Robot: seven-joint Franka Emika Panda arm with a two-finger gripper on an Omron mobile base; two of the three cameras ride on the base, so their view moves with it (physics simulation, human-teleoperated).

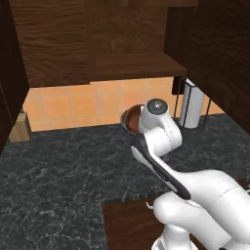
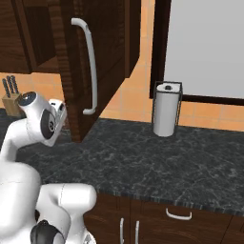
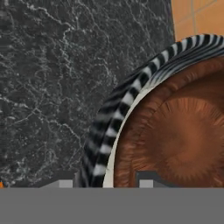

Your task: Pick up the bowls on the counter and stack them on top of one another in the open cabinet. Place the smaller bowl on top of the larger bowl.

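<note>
Already the smaller bowl [image 3: 179, 135] sits nested inside the larger bowl [image 3: 127, 94], so I'd say the stacking is done but in the wrong place: the pair is below the open cabinet [image 1: 132, 63], over the worktop [image 3: 52, 65], not on its shelf. The claw [image 3: 105, 181] is part-closed across the nested rims, one tip outside the larger bowl, one inside the smaller, apparently gripping both. Left to do: raise them into the cabinet and let go

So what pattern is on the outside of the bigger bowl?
Dark and pale stripes run around the larger bowl; clearest in the hand view.
</note>
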